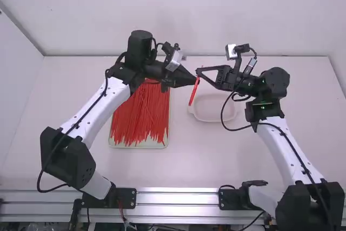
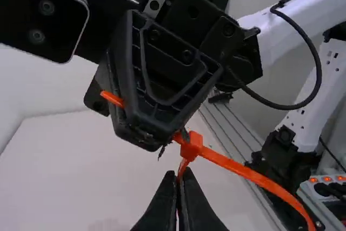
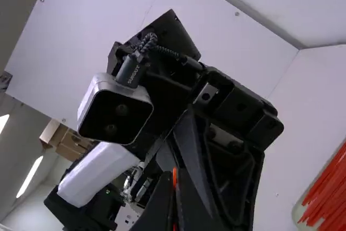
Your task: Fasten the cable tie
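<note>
A white surface [image 1: 65, 79] fills the scene, closed in by a plain white back wall [image 1: 216, 9] and a white side wall [image 1: 13, 41] on the left, evenly lit with soft shadows. A metal rail [image 1: 178, 196] runs along the near edge. In the right wrist view, white panels [image 3: 227, 4] meet at seams – past their edge lies a dimmer room with cardboard boxes [image 3: 62, 136] and long light strips [image 3: 30, 177]

the left gripper [image 1: 192, 81] and right gripper [image 1: 201, 73] meet above the table [image 1: 54, 90], left at 9 o'clock of right; the cable tie [image 1: 192, 94] hangs between them toward 6 o'clock; a tray [image 1: 112, 142] bearing loose ties [image 1: 139, 114] lies at their 8 o'clock; a dish [image 1: 208, 120] lies at their 5 o'clock, at 3 o'clock of the tray
</note>
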